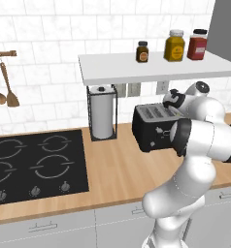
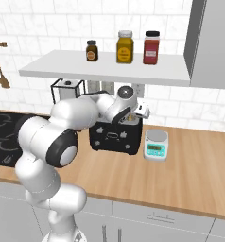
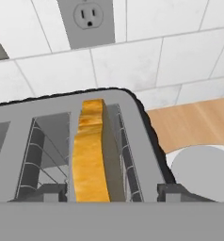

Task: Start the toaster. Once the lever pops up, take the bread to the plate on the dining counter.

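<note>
Toaster (image 3: 147, 141) on the wall counter carries the bread (image 3: 90, 155) upright in its end slot nearest the scale (image 2: 155, 144), long edge running along the slot, directly under the gripper (image 3: 111, 195), whose fingers flank the slice, not yet clamped.

jar labels: from my seat I saw labels on the three jars (image 2: 125, 46) on the shelf (image 2: 105, 67), too small to read
scale display: the kitchen scale (image 2: 156, 144) had a green screen, and I made out no digits
toaster: no brand legible to me on the toaster (image 2: 115, 136) front
stove knobs: I found no readable marks by the cooktop (image 1: 35, 164) knobs
</note>
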Controlling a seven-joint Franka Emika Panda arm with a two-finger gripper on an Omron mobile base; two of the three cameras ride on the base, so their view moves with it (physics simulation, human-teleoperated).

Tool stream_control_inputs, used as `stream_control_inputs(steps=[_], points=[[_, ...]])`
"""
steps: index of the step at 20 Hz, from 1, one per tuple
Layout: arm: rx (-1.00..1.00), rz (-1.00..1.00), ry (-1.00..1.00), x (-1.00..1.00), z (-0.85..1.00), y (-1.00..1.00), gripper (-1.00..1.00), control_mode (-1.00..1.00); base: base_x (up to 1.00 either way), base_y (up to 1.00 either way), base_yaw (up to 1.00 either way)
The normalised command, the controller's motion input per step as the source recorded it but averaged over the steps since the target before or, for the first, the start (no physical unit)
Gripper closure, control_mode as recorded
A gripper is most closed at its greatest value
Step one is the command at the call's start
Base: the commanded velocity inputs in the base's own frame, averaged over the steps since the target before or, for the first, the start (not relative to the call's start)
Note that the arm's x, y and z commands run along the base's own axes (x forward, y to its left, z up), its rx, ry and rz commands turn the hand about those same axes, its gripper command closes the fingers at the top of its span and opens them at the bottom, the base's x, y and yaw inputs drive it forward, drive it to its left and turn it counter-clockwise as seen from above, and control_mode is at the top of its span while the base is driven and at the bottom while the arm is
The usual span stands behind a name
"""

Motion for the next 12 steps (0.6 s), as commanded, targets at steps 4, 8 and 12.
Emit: stream_control_inputs(steps=[4, 8, 12], points=[[0.0, 0.0, 0.0, 0.0, 0.0, 0.0, 1.0, -1.0, 0.0, 0.0, 0.0], [0.0, 0.0, 0.0, 0.0, 0.0, 0.0, 1.0, -1.0, 0.0, 0.0, 0.0], [0.0, 0.0, -0.02, -0.08, 0.0, 0.0, 1.0, -1.0, 0.0, 0.0, 0.0]])
